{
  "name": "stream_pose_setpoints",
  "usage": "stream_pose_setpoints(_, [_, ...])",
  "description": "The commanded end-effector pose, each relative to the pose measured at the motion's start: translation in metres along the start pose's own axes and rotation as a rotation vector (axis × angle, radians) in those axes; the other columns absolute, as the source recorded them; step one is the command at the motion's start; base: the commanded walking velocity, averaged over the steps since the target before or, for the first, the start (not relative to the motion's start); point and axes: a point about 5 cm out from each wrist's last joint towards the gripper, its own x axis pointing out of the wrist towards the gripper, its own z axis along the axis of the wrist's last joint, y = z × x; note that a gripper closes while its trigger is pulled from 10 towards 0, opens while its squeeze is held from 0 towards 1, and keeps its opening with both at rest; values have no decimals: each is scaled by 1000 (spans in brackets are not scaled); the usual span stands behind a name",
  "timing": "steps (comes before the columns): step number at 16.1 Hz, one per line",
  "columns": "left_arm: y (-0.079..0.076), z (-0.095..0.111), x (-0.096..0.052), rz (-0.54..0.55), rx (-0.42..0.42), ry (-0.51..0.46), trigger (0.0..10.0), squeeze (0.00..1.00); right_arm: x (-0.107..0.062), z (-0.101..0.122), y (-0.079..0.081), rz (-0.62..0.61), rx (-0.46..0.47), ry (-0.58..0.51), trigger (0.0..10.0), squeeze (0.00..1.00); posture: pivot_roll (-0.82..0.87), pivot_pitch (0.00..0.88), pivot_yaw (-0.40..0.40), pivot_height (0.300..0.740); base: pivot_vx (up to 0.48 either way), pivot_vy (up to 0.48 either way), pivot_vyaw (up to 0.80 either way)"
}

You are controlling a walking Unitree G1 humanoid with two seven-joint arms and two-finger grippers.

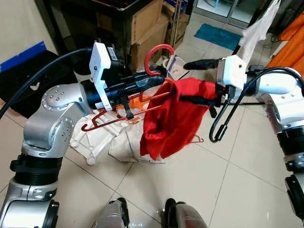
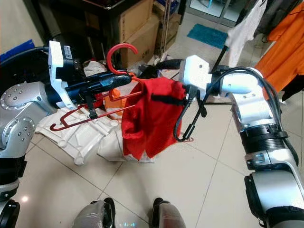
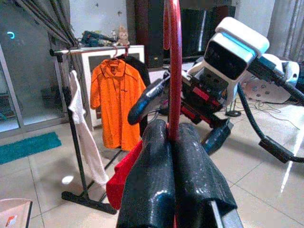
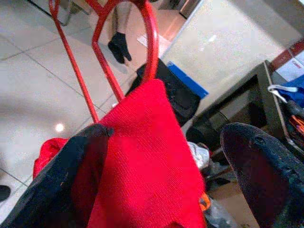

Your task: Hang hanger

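A red plastic hanger (image 1: pixel 154 54) is held up in front of me, hook upward, its bars slanting down to my left. My left gripper (image 1: pixel 154 81) is shut on the hanger's neck (image 3: pixel 173 71), just below the hook. A red garment (image 1: pixel 171 118) drapes over the hanger's right end and hangs down. My right gripper (image 1: pixel 185 82) is open at that end. One finger (image 1: pixel 197 99) lies against the cloth and the other (image 1: pixel 202 63) stands well above it. In the right wrist view the red cloth (image 4: pixel 142 156) sits between the spread fingers, below the hanger (image 4: pixel 149 42).
A clothes rack (image 3: pixel 76 118) stands at the right back with a white garment (image 1: pixel 259 28) and an orange shirt (image 1: pixel 289 52). A pale cloth pile (image 1: pixel 109 140) lies on the tiles below the hanger. Cardboard boxes (image 1: pixel 147 28) and a dark cabinet stand behind. A person's socked foot (image 4: pixel 118 45) is nearby.
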Motion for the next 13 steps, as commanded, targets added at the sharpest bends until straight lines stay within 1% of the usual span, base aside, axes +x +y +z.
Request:
stream_pose_setpoints(1, [-6,10,3,-43,26,-34,10000,0,2,0,0,29,-10,0,10000,0,-97,145,-47,740,0,0,0])
stream_pose_setpoints(3, [-7,11,3,-46,26,-36,10000,0,4,-3,3,46,-10,11,10000,0,-92,139,-48,740,0,0,0])
stream_pose_setpoints(4, [-7,12,3,-49,27,-38,10000,0,6,-4,3,49,-9,10,4941,0,-92,139,-48,740,0,0,0])
stream_pose_setpoints(5, [-8,13,4,-57,29,-45,10000,0,9,-4,1,23,2,-11,2980,0,-91,136,-49,740,0,0,0])
stream_pose_setpoints(6, [-9,14,5,-60,29,-47,10000,0,10,-5,1,15,16,-18,0,0,-90,134,-50,740,0,0,0])
stream_pose_setpoints(10, [-12,5,8,-65,0,-34,10000,0,9,-7,0,-26,68,-49,0,0,-93,139,-47,740,0,0,0])
stream_pose_setpoints(13, [-13,3,8,-68,-10,-29,10000,0,7,-10,2,-43,91,-56,0,0,-98,148,-39,740,0,0,0])
